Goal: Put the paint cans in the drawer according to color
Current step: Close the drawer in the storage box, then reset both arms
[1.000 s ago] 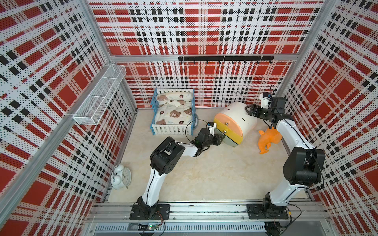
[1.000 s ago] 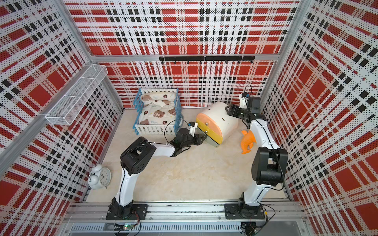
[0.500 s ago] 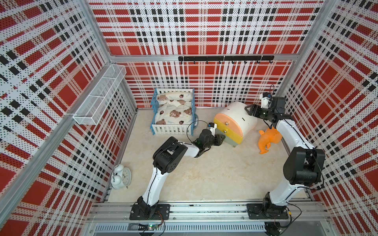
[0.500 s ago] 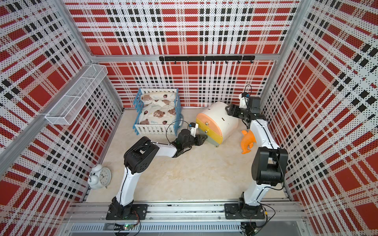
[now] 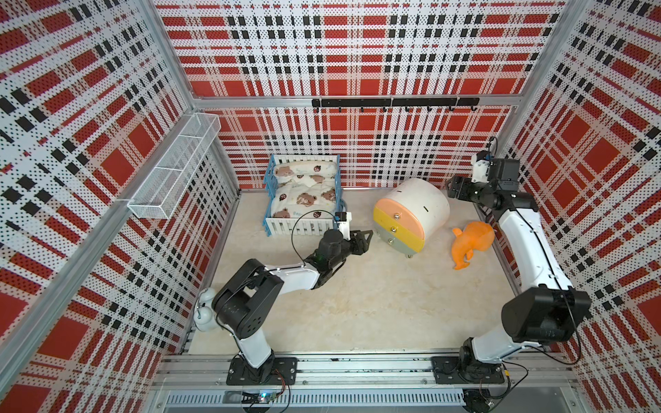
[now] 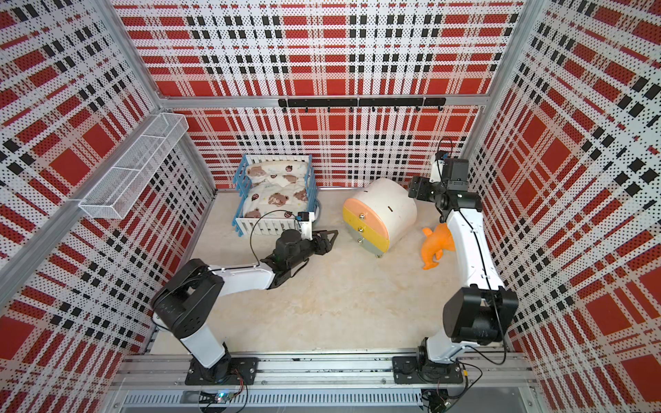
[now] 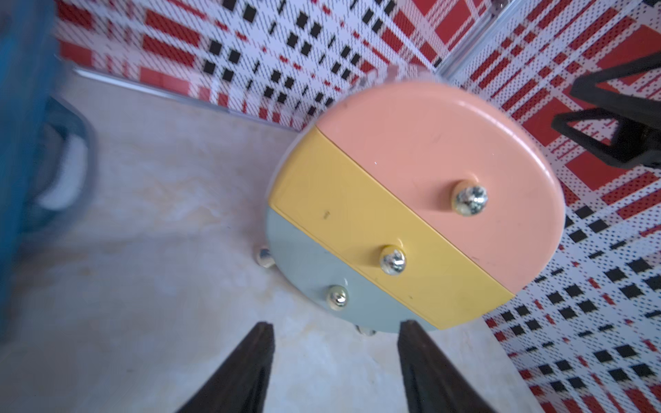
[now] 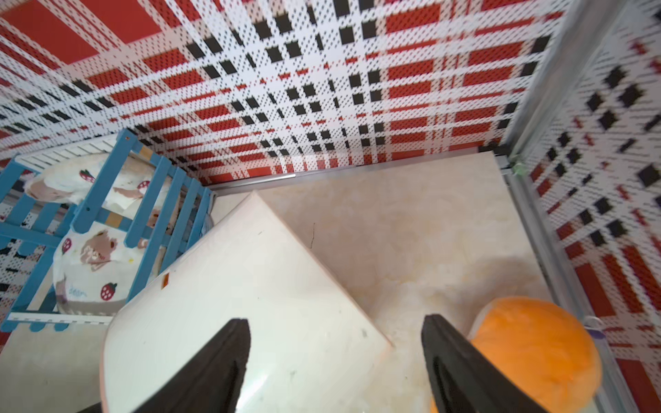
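Note:
The drawer unit [image 5: 425, 209] [image 6: 393, 211] is a round white cabinet lying at the back right of the floor. Its front [image 7: 411, 200] has a pink, a yellow and a grey-blue drawer, each with a metal knob, all pushed in. No paint cans are in view. My left gripper [image 5: 365, 237] [image 6: 331, 237] [image 7: 336, 327] is open and empty, a short way in front of the grey-blue drawer. My right gripper [image 5: 451, 187] [image 6: 413, 187] [image 8: 334, 323] is open and empty, raised clear of the cabinet.
A blue and white toy bed [image 5: 304, 195] with a bear quilt stands at the back. An orange soft toy [image 5: 470, 243] [image 8: 536, 350] lies right of the cabinet. A white alarm clock [image 5: 204, 314] sits by the left wall, under a wire basket [image 5: 175, 171].
The grey-blue drawer that stuck out is now flush. My left gripper has drawn back from the drawer front and opened. My right gripper has moved up and away from the cabinet.

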`<state>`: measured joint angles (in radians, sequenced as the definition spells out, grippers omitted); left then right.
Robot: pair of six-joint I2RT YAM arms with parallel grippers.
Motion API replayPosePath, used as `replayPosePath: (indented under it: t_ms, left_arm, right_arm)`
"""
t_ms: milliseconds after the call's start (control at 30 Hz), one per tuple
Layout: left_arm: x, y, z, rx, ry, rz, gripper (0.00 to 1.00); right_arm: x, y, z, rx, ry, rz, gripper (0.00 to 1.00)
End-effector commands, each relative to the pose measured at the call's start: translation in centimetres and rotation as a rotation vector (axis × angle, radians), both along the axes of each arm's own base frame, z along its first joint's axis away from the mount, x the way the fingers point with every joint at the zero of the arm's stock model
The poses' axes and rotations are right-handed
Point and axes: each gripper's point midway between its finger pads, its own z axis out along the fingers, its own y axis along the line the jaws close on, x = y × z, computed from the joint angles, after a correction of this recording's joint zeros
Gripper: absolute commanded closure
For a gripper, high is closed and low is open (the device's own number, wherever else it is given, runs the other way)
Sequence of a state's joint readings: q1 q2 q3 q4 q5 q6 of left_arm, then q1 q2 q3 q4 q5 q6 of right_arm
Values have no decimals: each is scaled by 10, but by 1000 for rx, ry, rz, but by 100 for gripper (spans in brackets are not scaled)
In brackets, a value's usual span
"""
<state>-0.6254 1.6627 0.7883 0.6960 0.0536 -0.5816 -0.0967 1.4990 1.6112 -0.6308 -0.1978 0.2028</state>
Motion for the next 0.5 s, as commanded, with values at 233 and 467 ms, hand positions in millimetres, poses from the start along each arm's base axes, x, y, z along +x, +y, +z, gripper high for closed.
replayPosePath:
  t_ms: [233, 467]
  left_arm:
    - [-17, 142, 51, 22, -131, 319, 18]
    - [-35, 239, 49, 174, -181, 654, 7]
  right_arm:
    - [-94, 2, -2, -10, -214, -47, 16]
    - [-111, -3, -83, -3, -209, -91, 7]
